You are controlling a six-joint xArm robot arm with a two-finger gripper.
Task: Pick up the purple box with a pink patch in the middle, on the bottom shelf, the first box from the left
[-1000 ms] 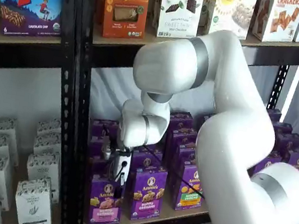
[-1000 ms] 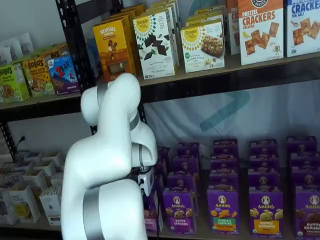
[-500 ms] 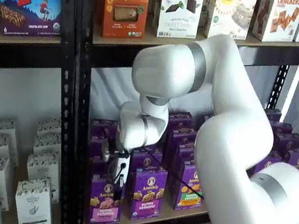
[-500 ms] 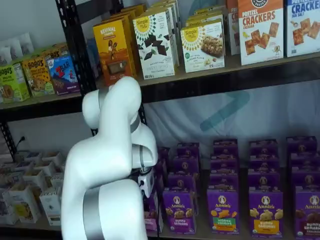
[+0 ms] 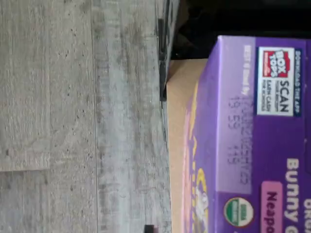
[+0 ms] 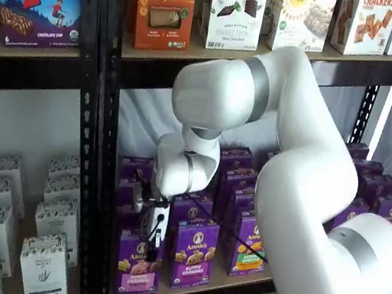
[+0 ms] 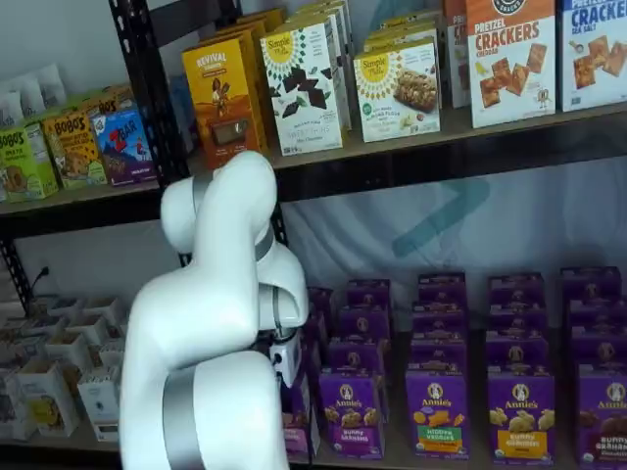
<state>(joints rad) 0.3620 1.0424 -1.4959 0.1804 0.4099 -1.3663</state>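
The purple box (image 6: 135, 266) with a pink band stands at the left end of the bottom shelf (image 6: 234, 281), front row. My gripper (image 6: 154, 243) hangs straight down onto its top edge, white body above and black fingers side-on, so I cannot tell whether a gap is there. In a shelf view my arm hides most of the box (image 7: 297, 431), and only the gripper's white body (image 7: 286, 358) shows. The right half of the wrist view is filled by the box's purple top flap (image 5: 252, 145) with a pink patch, at the shelf's front edge (image 5: 176, 145).
More purple cartons (image 6: 192, 255) stand in rows to the right and behind. A black perforated upright (image 6: 98, 176) is close on the left. White cartons (image 6: 43, 264) fill the neighbouring bay. Grey plank floor (image 5: 73, 121) lies below the shelf front.
My arm's upper joints have barely moved. The gripper has stayed at the top of the purple box, and the box has not visibly moved.
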